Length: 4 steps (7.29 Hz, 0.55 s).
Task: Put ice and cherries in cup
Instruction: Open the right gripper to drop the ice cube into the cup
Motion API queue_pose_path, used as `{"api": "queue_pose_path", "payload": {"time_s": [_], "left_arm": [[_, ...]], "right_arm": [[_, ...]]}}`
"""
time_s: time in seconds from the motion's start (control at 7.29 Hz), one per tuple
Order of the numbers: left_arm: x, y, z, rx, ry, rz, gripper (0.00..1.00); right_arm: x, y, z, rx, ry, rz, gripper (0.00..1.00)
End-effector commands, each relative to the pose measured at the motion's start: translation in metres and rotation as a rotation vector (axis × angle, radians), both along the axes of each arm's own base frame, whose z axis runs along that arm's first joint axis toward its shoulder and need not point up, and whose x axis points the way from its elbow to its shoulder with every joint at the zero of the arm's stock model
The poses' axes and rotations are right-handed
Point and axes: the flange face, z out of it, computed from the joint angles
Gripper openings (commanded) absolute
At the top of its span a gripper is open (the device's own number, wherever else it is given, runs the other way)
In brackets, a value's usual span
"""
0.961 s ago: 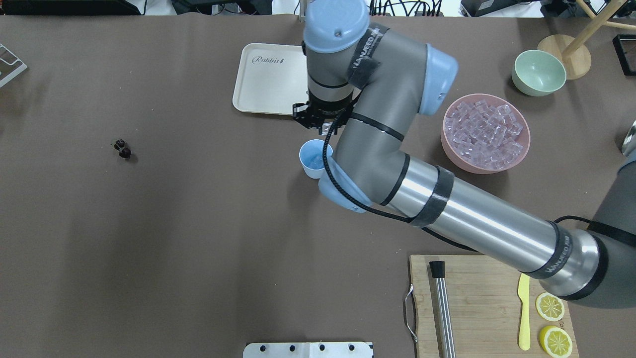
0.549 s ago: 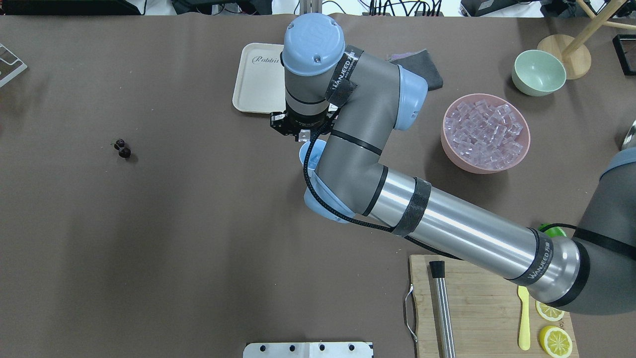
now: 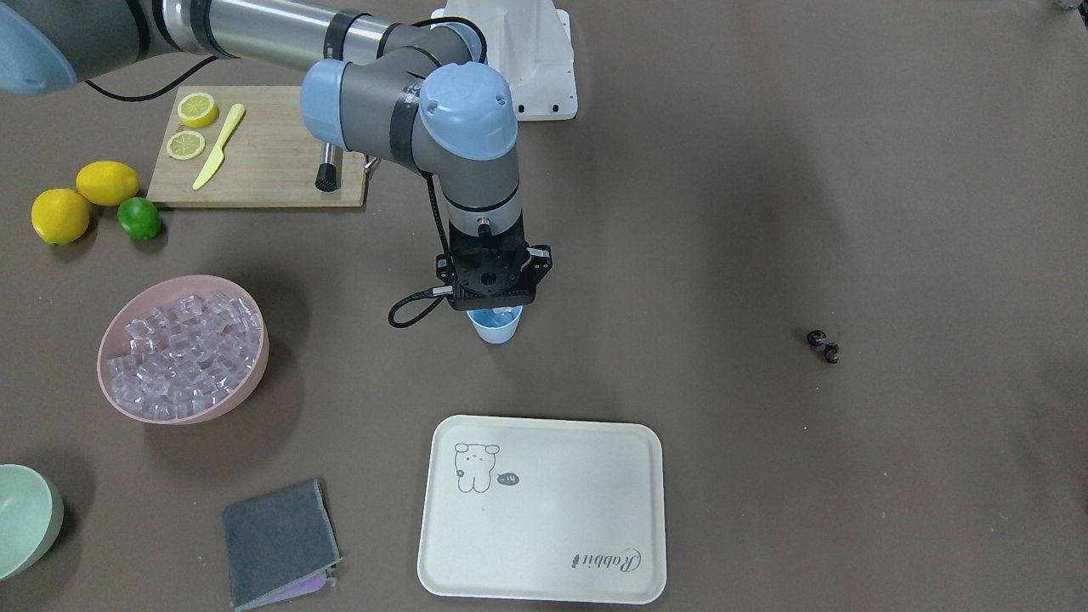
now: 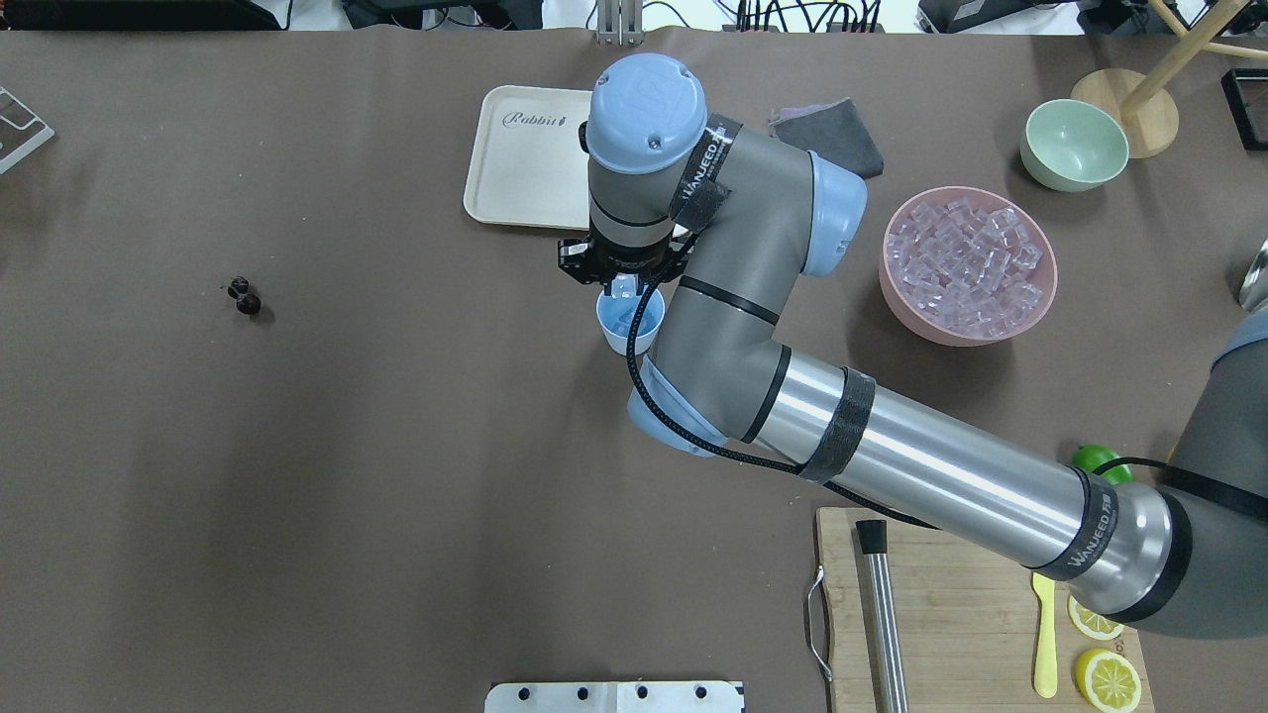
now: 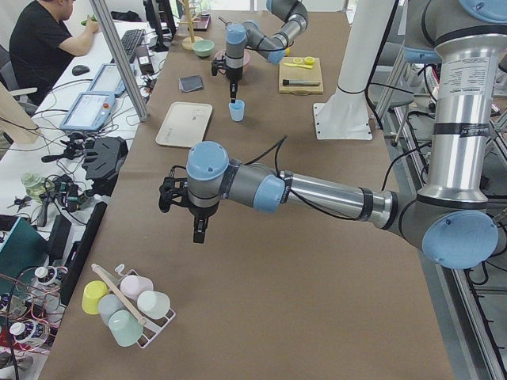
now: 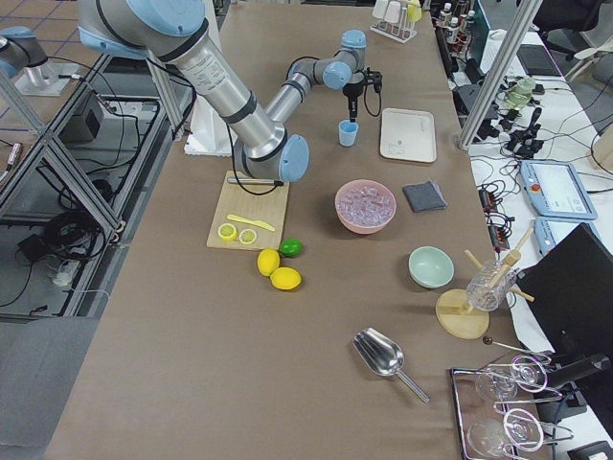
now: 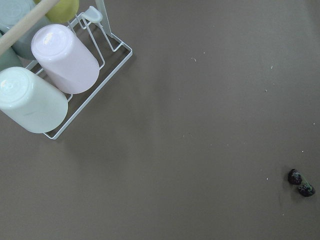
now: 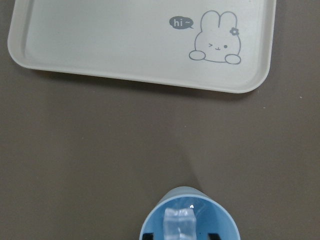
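The light-blue cup [image 4: 626, 327] stands mid-table, near the cream tray; it also shows in the front view [image 3: 495, 326]. My right gripper [image 4: 622, 290] hangs straight over the cup, opening to let a clear ice cube [image 8: 179, 224] drop into it. More ice [image 4: 966, 262] is heaped in the pink bowl [image 4: 897, 297] on the right. The cherries [image 4: 243, 297] lie alone on the table far to the left and show in the left wrist view [image 7: 301, 183]. My left gripper [image 5: 198, 233] shows only in the left side view; I cannot tell if it is open.
A cream tray [image 4: 520, 158] lies beyond the cup, with a grey cloth [image 4: 837, 139] beside it. A pale green bowl [image 4: 1074, 145] stands at the far right. A cutting board [image 4: 941, 614] holds a knife, a muddler and lemon slices. A cup rack [image 7: 60, 75] stands near the left arm.
My right gripper shifted a little left, then came back lower and now stands over the cup's mouth letting the ice cube drop. The cherries and the cup have not moved.
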Motion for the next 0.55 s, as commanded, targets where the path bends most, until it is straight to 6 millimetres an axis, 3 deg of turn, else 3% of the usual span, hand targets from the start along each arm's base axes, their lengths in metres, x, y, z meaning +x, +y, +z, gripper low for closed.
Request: {"api": "queue_pose_path", "payload": {"time_s": [0.0, 0.14, 0.27, 0.41], "left_arm": [[0.0, -0.002, -0.001, 0.0, -0.001, -0.001, 0.98], [0.001, -0.008, -0.01, 0.009, -0.002, 0.0, 0.98], [0.017, -0.014, -0.017, 0.026, -0.003, 0.03, 0.98], [0.066, -0.03, -0.034, 0.052, -0.004, 0.113, 0.98]], "right_arm": [[0.008, 0.008, 0.001, 0.007, -0.015, -0.006, 0.99], [0.036, 0.006, 0.008, 0.013, -0.023, 0.003, 0.99], [0.09, 0.001, 0.025, 0.013, -0.006, 0.001, 0.99], [0.158, -0.015, 0.061, 0.086, 0.009, -0.074, 0.99]]}}
